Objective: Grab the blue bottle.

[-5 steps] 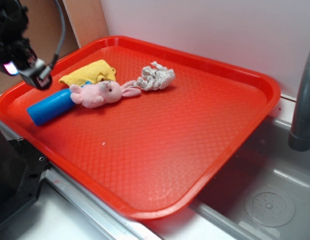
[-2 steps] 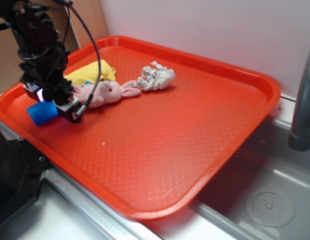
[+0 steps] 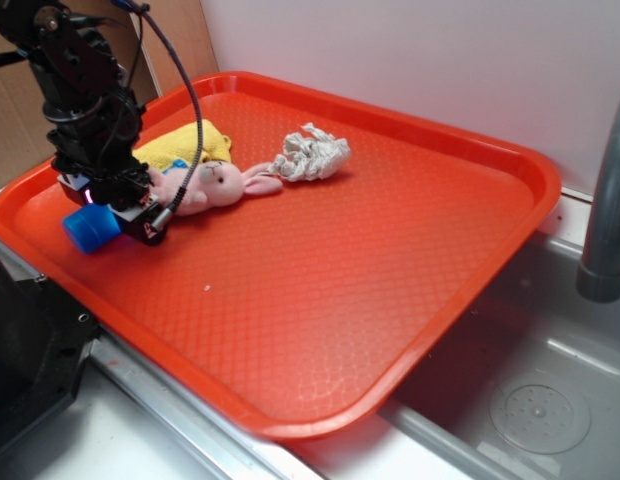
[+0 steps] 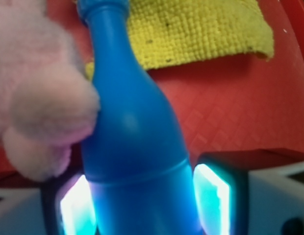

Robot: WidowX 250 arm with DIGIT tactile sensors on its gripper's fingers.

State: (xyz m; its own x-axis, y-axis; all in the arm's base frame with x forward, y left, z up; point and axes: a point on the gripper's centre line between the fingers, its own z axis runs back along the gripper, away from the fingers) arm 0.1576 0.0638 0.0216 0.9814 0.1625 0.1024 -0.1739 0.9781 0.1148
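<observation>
The blue bottle [image 3: 90, 228] [image 4: 135, 147] is laid on its side near the tray's left corner. A smooth, bright-blue body is seen, narrowed to a slim neck, with the flat round base turned toward the tray's rim.

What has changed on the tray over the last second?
The tool came down from the upper left onto the blue bottle, and its fingers now sit on either side of it. The bunny, yellow cloth and crumpled wad stayed put.

White wall [image 3: 440, 60], steel sink [image 3: 550, 390], grey faucet [image 3: 605, 200]
</observation>
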